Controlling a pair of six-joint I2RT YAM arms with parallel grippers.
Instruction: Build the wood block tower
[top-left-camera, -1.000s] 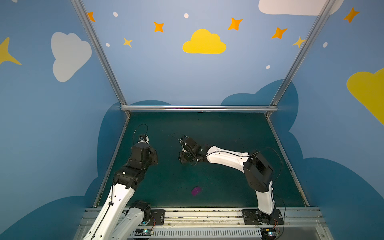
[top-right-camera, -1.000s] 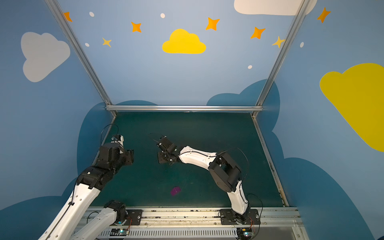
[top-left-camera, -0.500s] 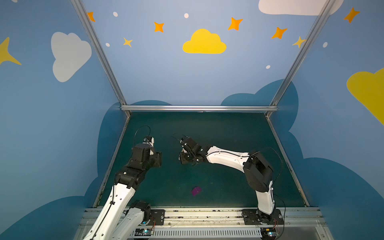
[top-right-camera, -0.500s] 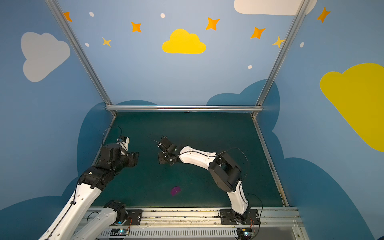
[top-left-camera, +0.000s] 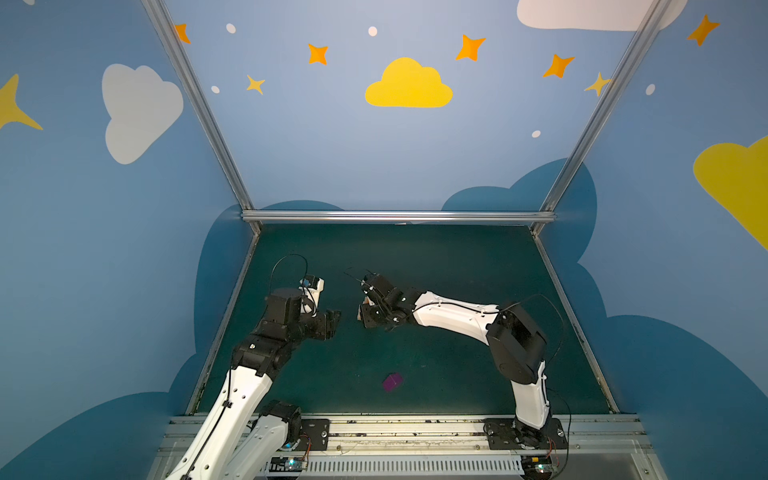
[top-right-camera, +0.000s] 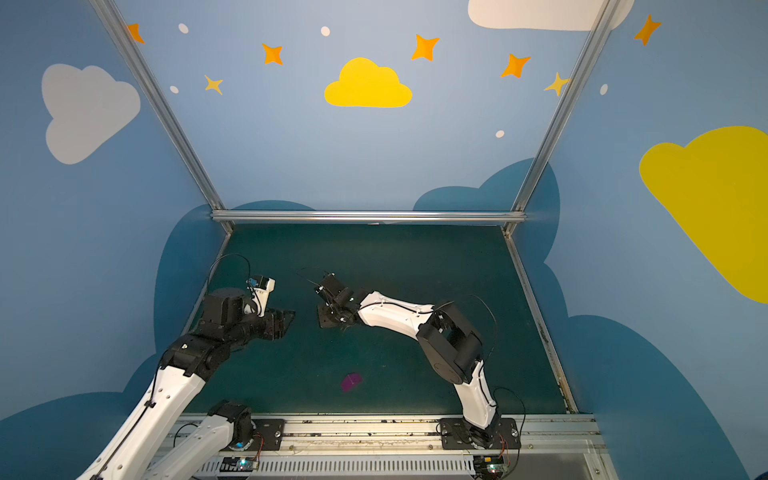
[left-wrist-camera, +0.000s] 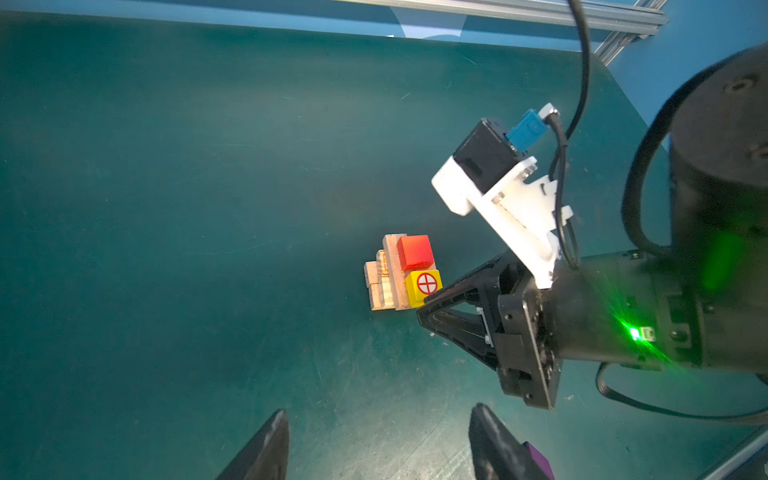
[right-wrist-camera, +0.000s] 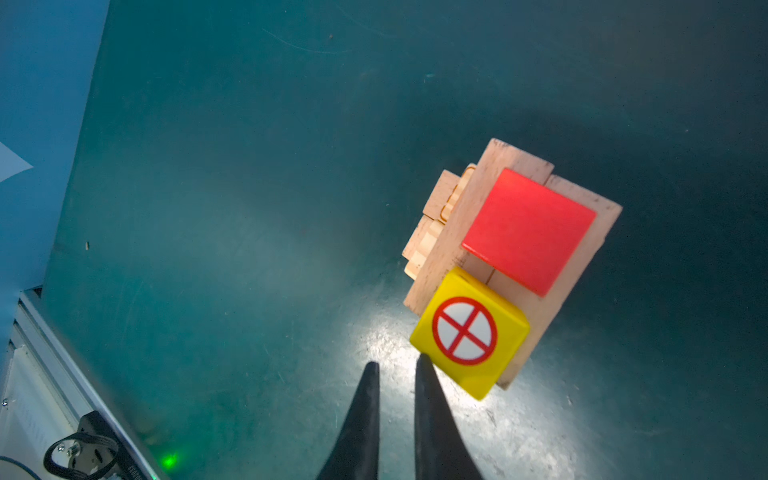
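The dark green desk (top-left-camera: 415, 257) fills the floor of the blue walled cell, and both white-and-black arms reach over its middle from the near rail. The left tool (top-left-camera: 332, 320) hangs left of centre and points right; in the left wrist view it (left-wrist-camera: 380, 415) stands released, its two dark fingers wide apart with only bare desk between them. The right tool (top-left-camera: 361, 318) reaches across from the right and points down and left. In the right wrist view it (right-wrist-camera: 397, 365) is parted by only a slit and grasps nothing. One fingertip (right-wrist-camera: 424, 363) sits right at a corner of the yellow cube, though contact cannot be told. The tower (left-wrist-camera: 399, 274) stands on the desk just left of centre, between the two tools and mostly hidden under the right one in both top views. It is a stepped stack of tan planks (right-wrist-camera: 440, 216), one lower plank showing orange print. On its top plank lie the red cube (right-wrist-camera: 528, 228) and, beside it on the side of the right tool, the yellow cube (right-wrist-camera: 469, 332) with a red crossed circle on top. The purple cube (top-left-camera: 392, 382) lies alone near the front rail, well apart from the tower.
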